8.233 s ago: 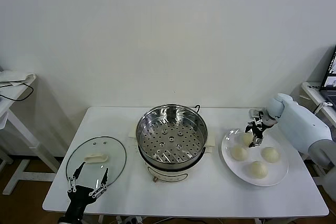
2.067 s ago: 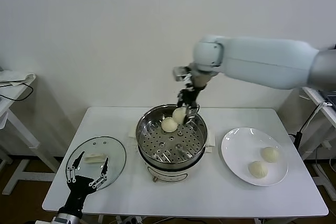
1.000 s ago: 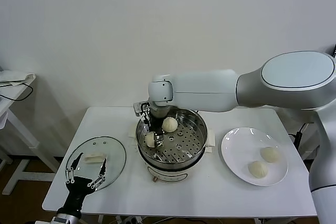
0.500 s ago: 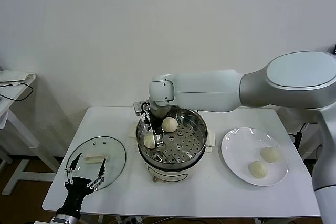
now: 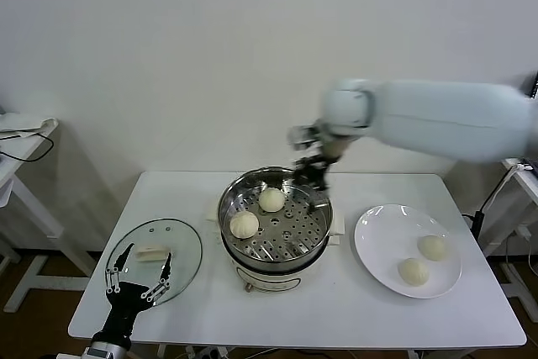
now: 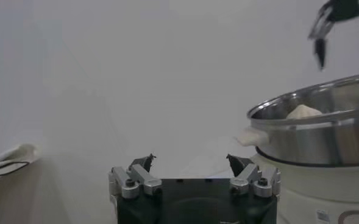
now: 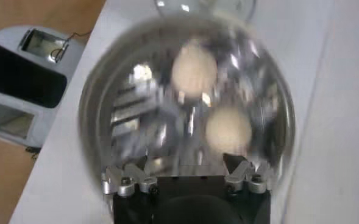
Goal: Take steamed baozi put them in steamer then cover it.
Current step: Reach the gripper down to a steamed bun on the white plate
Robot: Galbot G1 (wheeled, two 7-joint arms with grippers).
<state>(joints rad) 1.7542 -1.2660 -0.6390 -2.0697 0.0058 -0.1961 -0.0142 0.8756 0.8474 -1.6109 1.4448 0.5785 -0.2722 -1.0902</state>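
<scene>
Nearest the robot, the left end effector (image 5: 139, 287) waits well above the front edge of the bench (image 5: 336, 317), its fingers spread apart and holding nothing, poised high over the near rim of the cover (image 5: 154, 256), which lies flat on the bench well to the left of the steamer (image 5: 275, 223); this arm is where it was half a second ago. Farther in, the change is plain: the second baozi (image 5: 244, 224), which the right end effector was lowering into the pot half a second ago, now sits free on the perforated tray at its left side, close to the first baozi (image 5: 271, 199) toward the back. The right end effector (image 5: 313, 179) has let go and risen, and now hangs above the steamer's back right rim with its arm swung away to the right; in the right wrist view its fingers (image 7: 125, 181) stand apart with nothing between them, looking straight down on both buns. On the white plate (image 5: 378, 260) at the right, the two remaining baozi (image 5: 433, 247) lie side by side near its right edge. So the task looks about halfway: two buns are steamed-side, two remain, and the likely next step is a return to the plate for a third, with the cover left until all four are in.
</scene>
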